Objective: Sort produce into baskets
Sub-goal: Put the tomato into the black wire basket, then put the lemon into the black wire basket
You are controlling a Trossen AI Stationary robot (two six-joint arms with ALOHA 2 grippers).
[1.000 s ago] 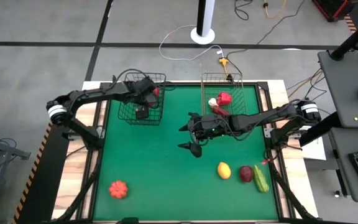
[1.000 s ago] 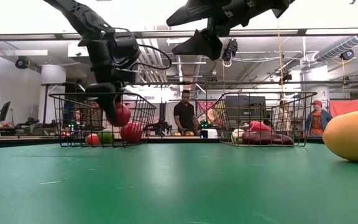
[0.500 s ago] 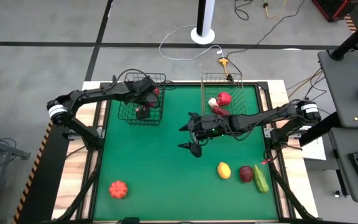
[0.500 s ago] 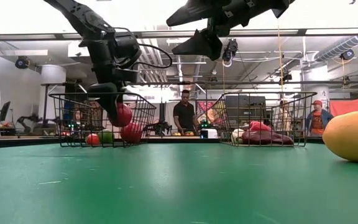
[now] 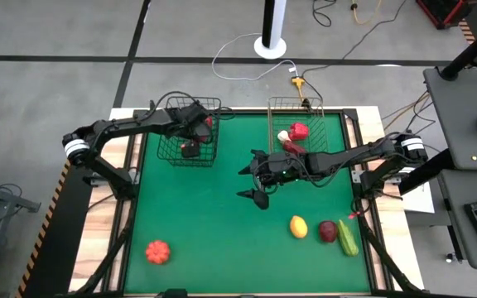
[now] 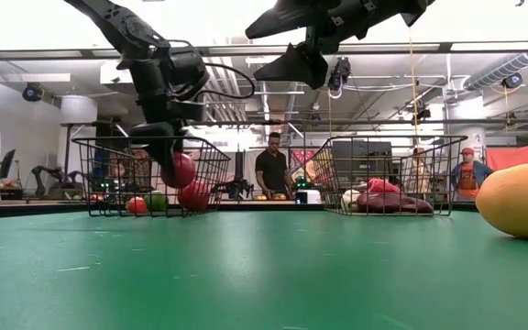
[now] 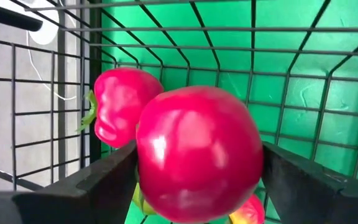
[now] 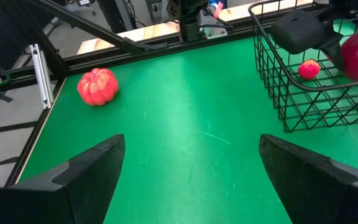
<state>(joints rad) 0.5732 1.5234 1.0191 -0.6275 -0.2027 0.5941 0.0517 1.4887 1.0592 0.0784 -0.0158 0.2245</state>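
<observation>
The left gripper is hanging inside the black basket, jaws pinching a magenta fruit above the pieces already dropped there. The right gripper is waiting just beside it, jaws spread (copper basket partly filled, contents hard to name). Well away from the black basket, a tomato, lemon, dark-red fruit and cucumber are lying unsorted.

You have a round magenta fruit between the left gripper's fingers inside the black wire basket; lemon, cucumber and red tomato lie outside.
</observation>
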